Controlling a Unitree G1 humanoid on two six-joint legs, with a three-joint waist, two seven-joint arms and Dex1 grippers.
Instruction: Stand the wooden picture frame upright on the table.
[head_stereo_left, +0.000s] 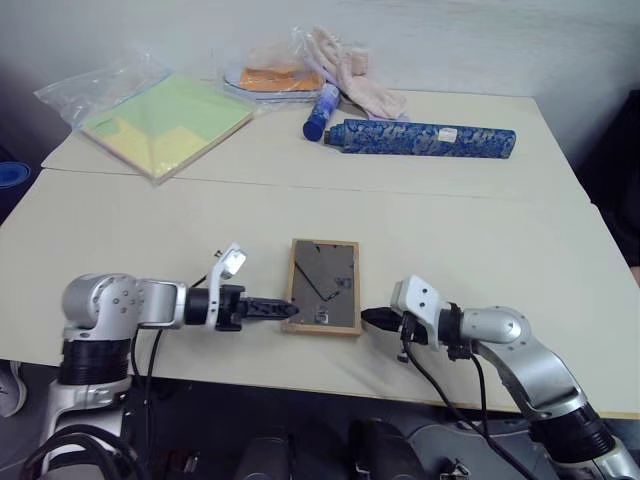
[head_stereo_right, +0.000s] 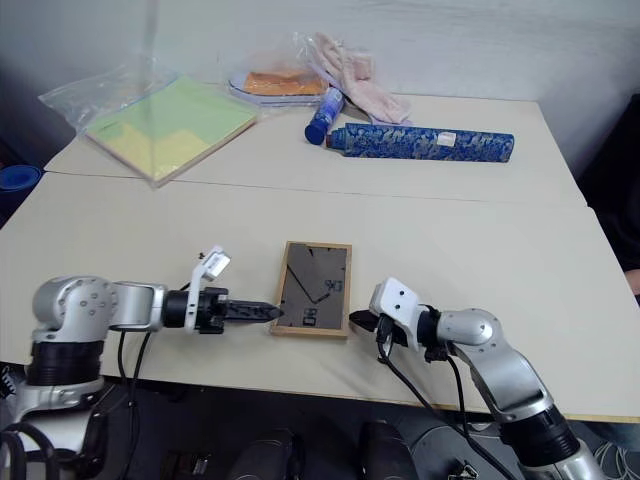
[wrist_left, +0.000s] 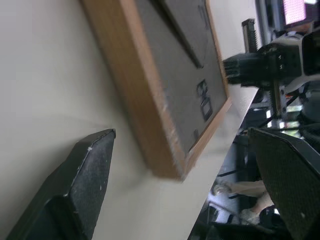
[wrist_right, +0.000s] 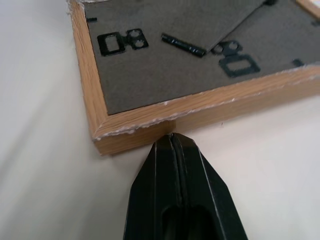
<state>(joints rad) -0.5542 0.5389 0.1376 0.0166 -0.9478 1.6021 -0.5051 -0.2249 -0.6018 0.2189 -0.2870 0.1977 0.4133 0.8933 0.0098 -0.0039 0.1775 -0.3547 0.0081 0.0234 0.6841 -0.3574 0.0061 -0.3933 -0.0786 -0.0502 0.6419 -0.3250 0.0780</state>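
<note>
- Wooden picture frame (head_stereo_left: 323, 286): face-down on the table (head_stereo_left: 480, 230), near its front edge.
- Left gripper (head_stereo_left: 285, 310), at its 9 o'clock: fingers spread wide, apparently to grasp an edge.
- Right gripper (wrist_right: 172, 142), at 3 o'clock: fingers pressed together, tip bracing the frame's edge.

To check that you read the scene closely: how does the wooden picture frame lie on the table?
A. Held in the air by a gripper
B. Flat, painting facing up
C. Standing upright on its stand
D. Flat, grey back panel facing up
D: the wooden picture frame lies flat on the table, with its dark grey back panel and metal clips facing up.
</note>
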